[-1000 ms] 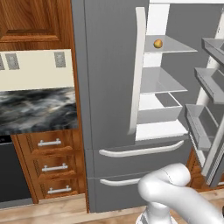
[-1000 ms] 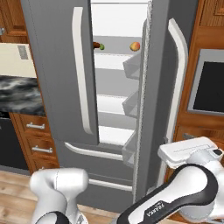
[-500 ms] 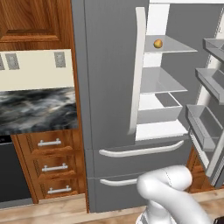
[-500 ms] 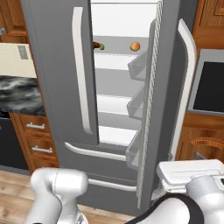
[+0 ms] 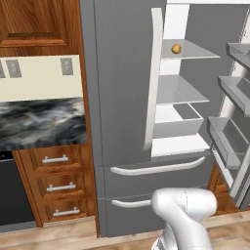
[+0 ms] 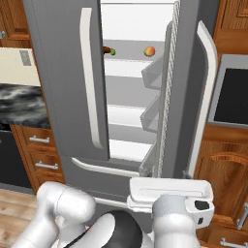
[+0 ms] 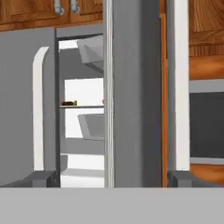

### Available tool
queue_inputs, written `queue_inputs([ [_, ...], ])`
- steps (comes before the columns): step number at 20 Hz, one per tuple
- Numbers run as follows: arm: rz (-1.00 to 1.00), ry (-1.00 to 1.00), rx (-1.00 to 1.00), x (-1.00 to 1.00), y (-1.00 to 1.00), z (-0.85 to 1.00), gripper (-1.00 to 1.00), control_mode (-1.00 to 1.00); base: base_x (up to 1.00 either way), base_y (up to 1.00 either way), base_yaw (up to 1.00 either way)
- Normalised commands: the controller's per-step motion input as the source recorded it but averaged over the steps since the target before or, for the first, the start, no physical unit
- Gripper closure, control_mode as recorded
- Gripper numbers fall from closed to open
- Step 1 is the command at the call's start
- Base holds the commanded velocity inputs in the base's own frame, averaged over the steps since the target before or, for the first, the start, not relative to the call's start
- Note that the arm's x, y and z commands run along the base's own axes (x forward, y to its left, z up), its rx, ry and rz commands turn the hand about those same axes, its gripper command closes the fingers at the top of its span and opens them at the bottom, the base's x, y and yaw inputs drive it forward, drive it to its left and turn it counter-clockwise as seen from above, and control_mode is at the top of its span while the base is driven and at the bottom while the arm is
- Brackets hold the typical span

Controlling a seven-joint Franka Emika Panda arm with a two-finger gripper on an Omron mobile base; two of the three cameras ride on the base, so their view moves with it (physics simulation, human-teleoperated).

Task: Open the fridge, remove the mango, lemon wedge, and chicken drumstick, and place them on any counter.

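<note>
The right door (image 6: 186, 97) of the fridge (image 5: 122, 97) now stands further open than a second ago. In the right base view its long white handle (image 6: 201, 97) has swung outward, toward the wooden cabinets on that side, and the gap into the white interior is wider. The left door is shut.

The gripper (image 7: 113, 178) is released: in the hand view the two dark fingertips (image 7: 43, 178) stand far apart at the bottom, and nothing is between them at their own level. The edge of the open door and its handle rise further ahead, in line with the gap, so I judge that the hand is free of the handle (whether it touches the door somewhere else I cannot tell).

All three foods are inside, on the upper shelf. The mango (image 6: 149, 51) lies toward the right of the shelf, and it is also seen in the left base view (image 5: 176, 48). The lemon wedge (image 6: 112, 51) and the chicken drumstick (image 6: 106, 49) lie together at the left, just beside the edge of the shut door. The counter (image 5: 41, 122) is to the left of the fridge, well apart from the shelf.

I judge that the opening step is nearly finished, and that reaching for the first food, probably the mango, comes next.
</note>
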Motion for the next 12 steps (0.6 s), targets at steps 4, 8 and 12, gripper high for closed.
queue_inputs([
  [4,-0.29,0.09,-0.08,0.12,0.98,0.21,-1.0,-1.0,0.0,0.0,0.0],
  [8,-0.31,0.16,-0.08,0.18,0.95,0.07,-1.0,-1.0,0.0,0.0,0.0],
  [12,-0.29,0.21,-0.05,0.29,0.7,0.0,-1.0,-1.0,0.0,0.0,0.0],
])
